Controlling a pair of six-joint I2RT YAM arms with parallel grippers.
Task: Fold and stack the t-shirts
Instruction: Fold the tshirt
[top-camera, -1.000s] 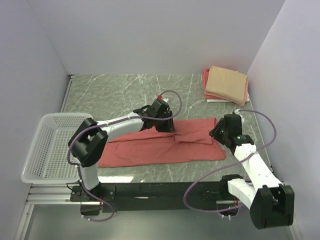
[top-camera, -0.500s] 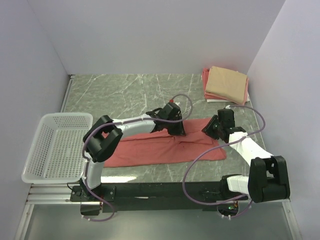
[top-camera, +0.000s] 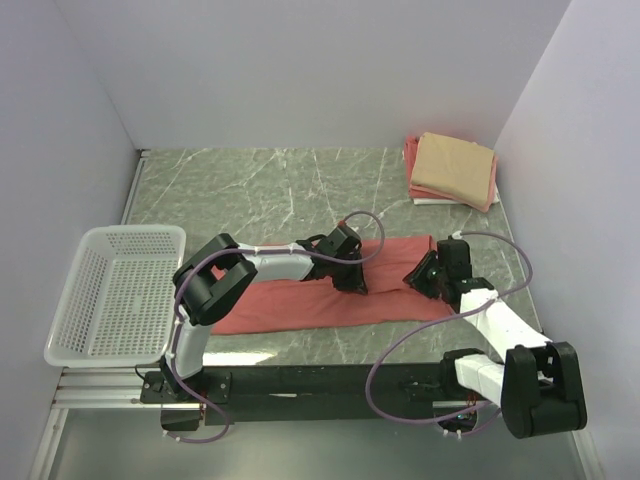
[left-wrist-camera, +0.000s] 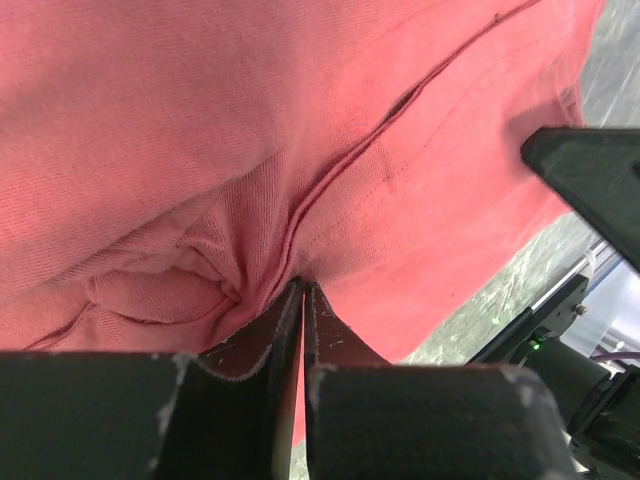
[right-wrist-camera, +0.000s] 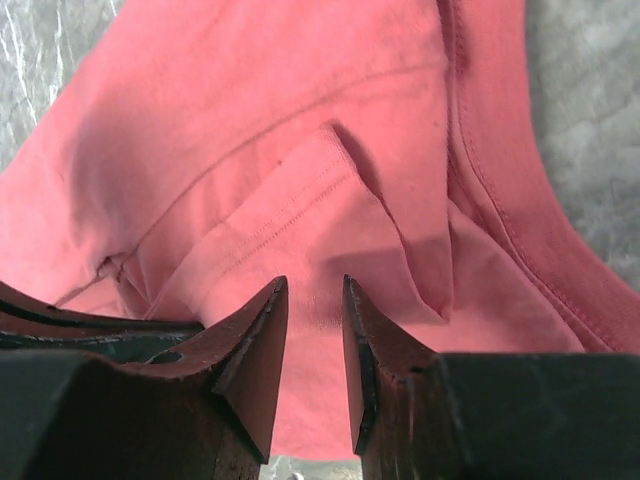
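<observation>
The red t-shirt lies flat near the front of the tabletop, folded into a long strip running left to right, with creased sleeve seams at its right end. The left gripper is nearly closed, pinching a puckered fold of it. The right gripper stands narrow on the shirt's right end; whether it holds cloth I cannot tell. A folded tan t-shirt sits on a pink one at the far right corner.

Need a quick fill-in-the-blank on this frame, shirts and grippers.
The red shirt is pinched by the ___ gripper. The basket sits to the ___ of the red shirt. The tan shirt lies folded in the far ___ corner of the table.
Missing: left; left; right.
</observation>
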